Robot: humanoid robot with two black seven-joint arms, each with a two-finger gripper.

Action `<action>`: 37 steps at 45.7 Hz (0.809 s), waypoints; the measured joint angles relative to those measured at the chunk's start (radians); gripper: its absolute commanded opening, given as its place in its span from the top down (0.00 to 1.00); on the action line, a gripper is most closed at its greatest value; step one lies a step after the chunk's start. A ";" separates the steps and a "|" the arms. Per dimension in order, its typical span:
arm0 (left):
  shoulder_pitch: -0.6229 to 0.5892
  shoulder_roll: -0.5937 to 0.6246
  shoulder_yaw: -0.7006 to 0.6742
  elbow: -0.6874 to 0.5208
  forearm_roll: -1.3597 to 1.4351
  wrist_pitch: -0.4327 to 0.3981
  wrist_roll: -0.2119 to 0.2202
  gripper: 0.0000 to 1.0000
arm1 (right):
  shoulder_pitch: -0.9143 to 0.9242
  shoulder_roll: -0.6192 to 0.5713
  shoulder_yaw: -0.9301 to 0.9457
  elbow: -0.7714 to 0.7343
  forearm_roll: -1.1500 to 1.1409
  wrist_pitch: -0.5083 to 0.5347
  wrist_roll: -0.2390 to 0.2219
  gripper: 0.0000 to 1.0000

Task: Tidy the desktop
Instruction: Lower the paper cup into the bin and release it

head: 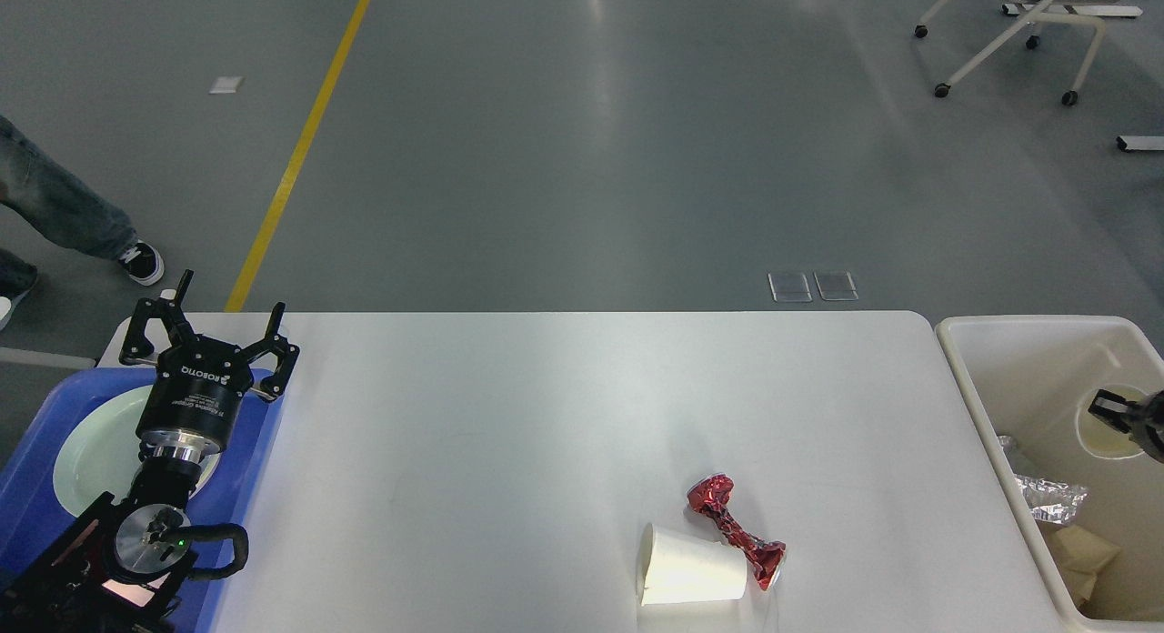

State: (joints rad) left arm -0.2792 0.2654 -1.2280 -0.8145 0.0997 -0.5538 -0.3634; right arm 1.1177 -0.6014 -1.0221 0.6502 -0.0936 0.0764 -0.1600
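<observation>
White glossy rounded desktop (509, 406); left gripper (207, 328) spread wide, empty; right gripper (1123, 413) pinching cream paper cup (1105, 424) above bin.

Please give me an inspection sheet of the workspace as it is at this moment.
Surface: desktop, white.
Job's things: paper cup on its side, touching twisted red foil wrapper.
Clutter: blue tray with a pale plate; cream bin holding foil and paper.
Grippers: left gripper open, empty, above the tray; right gripper at the picture's edge, over the bin, with a cup.
Cables: black cable on left arm.
Surroundings: person's legs, chair, yellow floor line.
</observation>
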 measured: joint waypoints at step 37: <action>0.000 0.000 0.000 0.000 0.000 0.000 0.000 0.04 | -0.519 0.279 0.234 -0.595 0.003 -0.154 -0.003 0.12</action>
State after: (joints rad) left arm -0.2792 0.2654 -1.2284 -0.8145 0.0997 -0.5538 -0.3633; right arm 0.5987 -0.3228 -0.7879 0.0551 -0.0901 -0.0780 -0.1630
